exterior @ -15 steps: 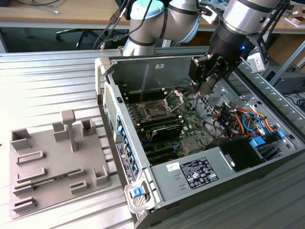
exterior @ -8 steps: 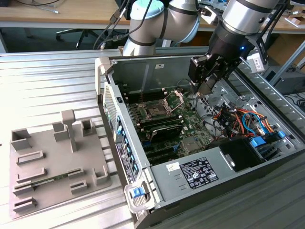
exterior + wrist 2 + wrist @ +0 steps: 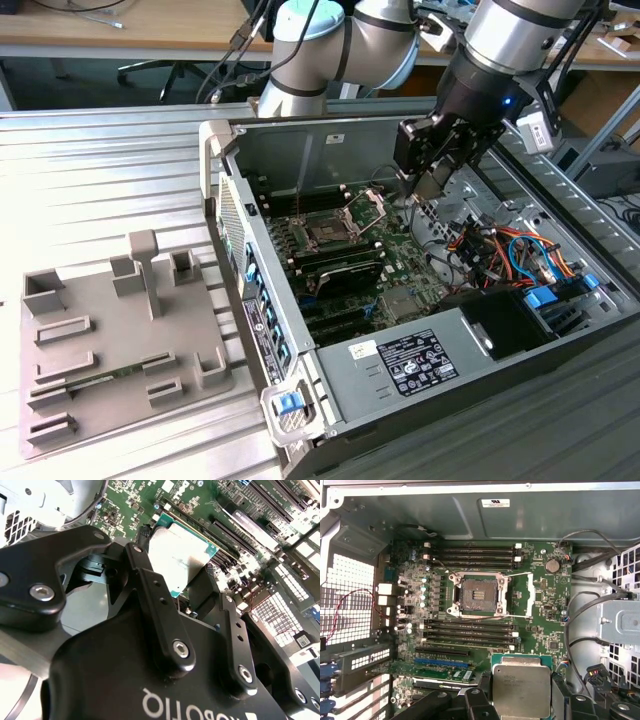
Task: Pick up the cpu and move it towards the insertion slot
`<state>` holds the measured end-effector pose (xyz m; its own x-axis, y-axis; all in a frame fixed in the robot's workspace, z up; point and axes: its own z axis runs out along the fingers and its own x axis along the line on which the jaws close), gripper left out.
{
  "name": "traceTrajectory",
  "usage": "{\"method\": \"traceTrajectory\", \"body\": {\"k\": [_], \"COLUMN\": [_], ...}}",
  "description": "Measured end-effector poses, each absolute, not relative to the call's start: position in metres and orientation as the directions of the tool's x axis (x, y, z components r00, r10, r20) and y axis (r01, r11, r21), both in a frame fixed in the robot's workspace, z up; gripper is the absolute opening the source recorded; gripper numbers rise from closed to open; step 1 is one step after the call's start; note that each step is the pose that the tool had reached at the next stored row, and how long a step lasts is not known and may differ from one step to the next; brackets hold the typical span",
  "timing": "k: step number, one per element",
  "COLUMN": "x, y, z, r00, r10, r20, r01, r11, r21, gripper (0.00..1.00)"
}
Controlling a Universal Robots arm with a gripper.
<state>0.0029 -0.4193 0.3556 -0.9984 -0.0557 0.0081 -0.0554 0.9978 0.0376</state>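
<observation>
In the first wrist view, the cpu [image 3: 521,690] runs off the picture's edge, and the claw [image 3: 520,700] fingers [image 3: 479,702] cover its flanks. In the second wrist view the claw body hides much of the chip [image 3: 177,560]. In the exterior view the grey tray [image 3: 120,350] is wholly in view.

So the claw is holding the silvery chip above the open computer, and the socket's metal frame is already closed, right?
Not quite. The claw does hold the cpu above the open computer case, but the first wrist view shows the insertion slot with its frame swung open, its dark centre exposed.
</observation>
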Motion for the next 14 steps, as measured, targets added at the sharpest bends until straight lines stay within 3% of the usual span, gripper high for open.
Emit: {"method": "traceTrajectory", "body": {"k": [14], "x": [0.0004], "y": [-0.4186], "z": [0.3543], "r00": [-0.998], "r10": [-0.056], "r20": [0.008], "r01": [-0.055], "r11": [0.998], "r21": [0.038], "gripper": [0.55]}}
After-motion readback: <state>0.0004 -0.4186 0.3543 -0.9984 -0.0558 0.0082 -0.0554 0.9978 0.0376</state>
